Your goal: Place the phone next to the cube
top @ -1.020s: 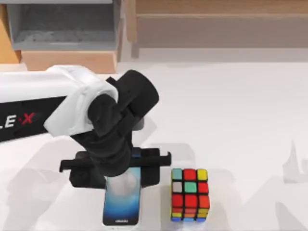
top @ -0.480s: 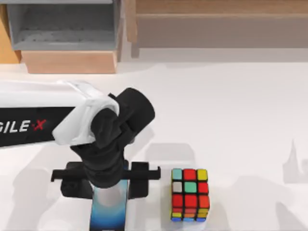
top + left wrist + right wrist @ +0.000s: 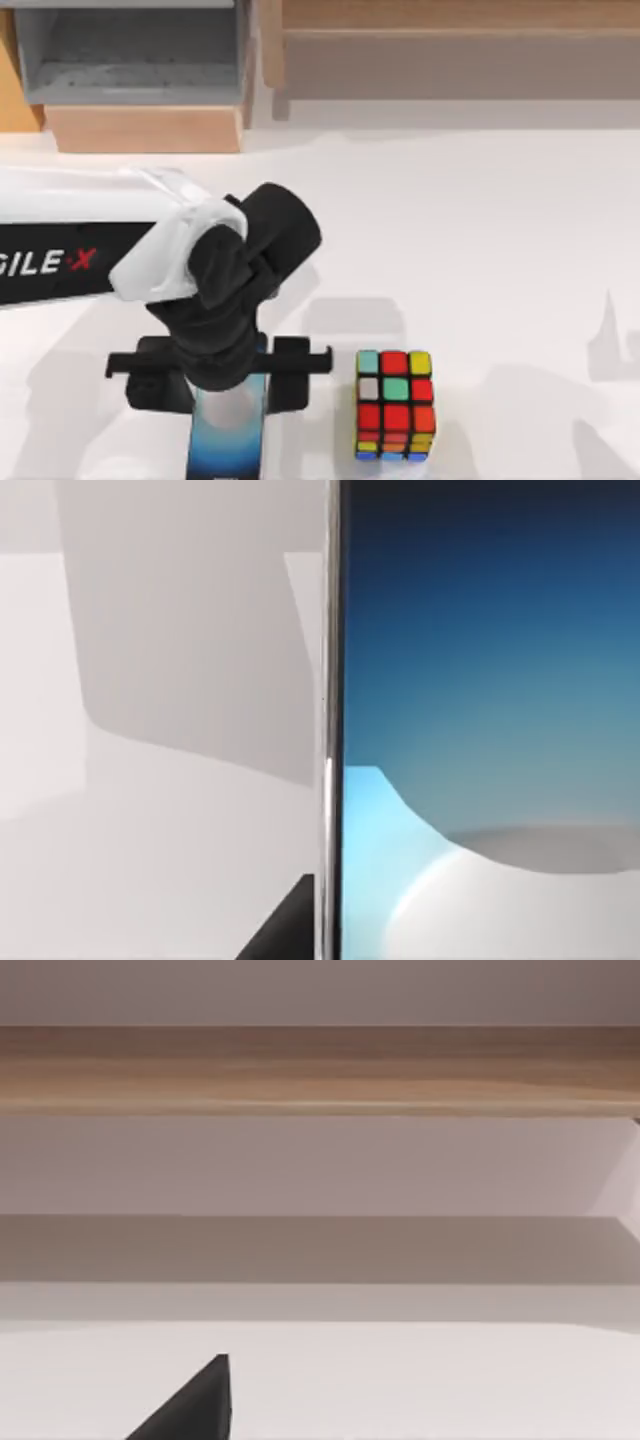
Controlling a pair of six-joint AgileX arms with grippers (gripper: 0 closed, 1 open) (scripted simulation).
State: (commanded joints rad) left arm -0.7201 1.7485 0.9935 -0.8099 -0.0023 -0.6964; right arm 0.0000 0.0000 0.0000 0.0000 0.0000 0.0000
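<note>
The phone (image 3: 227, 440) lies lengthwise near the table's front edge, its blue screen up and its near end cut off by the top view's lower border. My left gripper (image 3: 225, 385) reaches down over its far end, shut on the phone with a dark finger against each long side. The cube (image 3: 394, 405) stands on the table to the phone's right, a gap of bare table between them. In the left wrist view the phone's screen (image 3: 490, 680) and its metal edge are seen close up. A dark part of my right gripper (image 3: 190, 1408) edges into the right wrist view.
A grey open box (image 3: 130, 50) and a wooden block (image 3: 145, 128) stand at the back left. A long wooden ledge (image 3: 460, 50) runs along the back right. White table (image 3: 480, 250) stretches wide to the right of the arm.
Over the last second my left gripper carried the phone to the left, away from the cube and toward the front edge. Since half a second ago it has barely moved.
</note>
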